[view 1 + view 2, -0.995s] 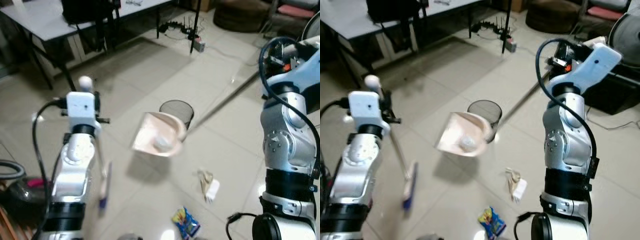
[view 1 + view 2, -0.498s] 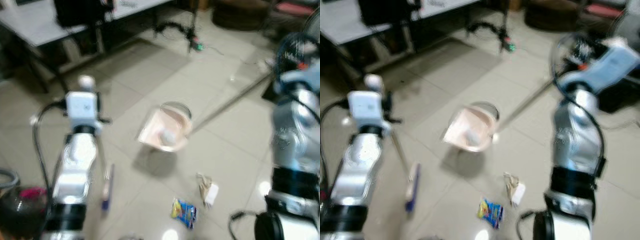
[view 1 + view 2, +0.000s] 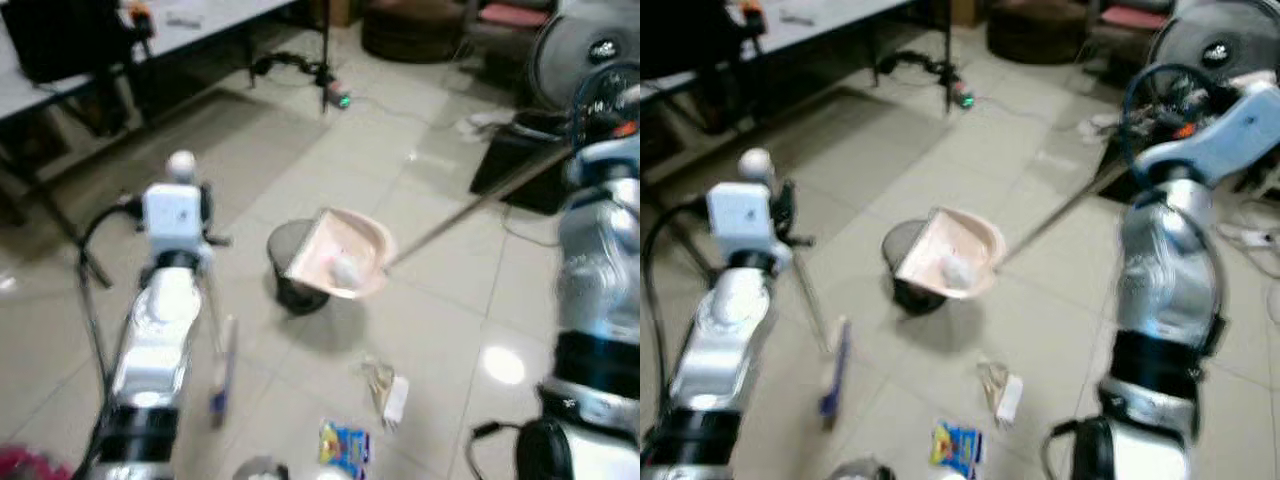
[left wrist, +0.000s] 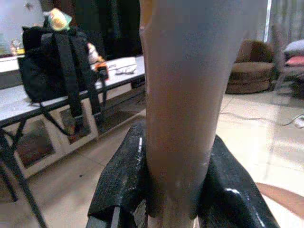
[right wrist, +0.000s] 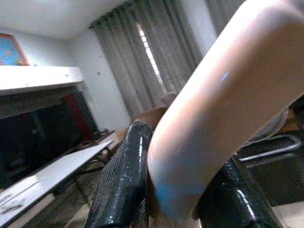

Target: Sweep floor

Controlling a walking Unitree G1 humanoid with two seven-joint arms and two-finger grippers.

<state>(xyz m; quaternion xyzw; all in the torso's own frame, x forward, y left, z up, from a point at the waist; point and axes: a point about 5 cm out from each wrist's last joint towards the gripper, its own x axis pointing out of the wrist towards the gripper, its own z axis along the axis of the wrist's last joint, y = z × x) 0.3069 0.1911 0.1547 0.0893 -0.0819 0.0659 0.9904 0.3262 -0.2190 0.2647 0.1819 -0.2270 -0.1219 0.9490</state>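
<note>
Done: my right tool [image 5: 173, 190] pinches the dustpan [image 3: 340, 255] handle, a white lump inside, above the bin [image 3: 292, 268].
Left: my left tool [image 4: 173, 190] pinches the broom [image 3: 222, 365]; 2 scraps [image 3: 385, 390] beside the bin remain, I judge.

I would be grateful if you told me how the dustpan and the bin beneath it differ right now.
The pale pink dustpan hangs tilted in the air on a long handle; the black mesh bin stands upright on the floor. The dustpan holds a pale crumpled lump; the bin's contents are hidden. Both sit mid-floor, overlapping in the head views.
</note>
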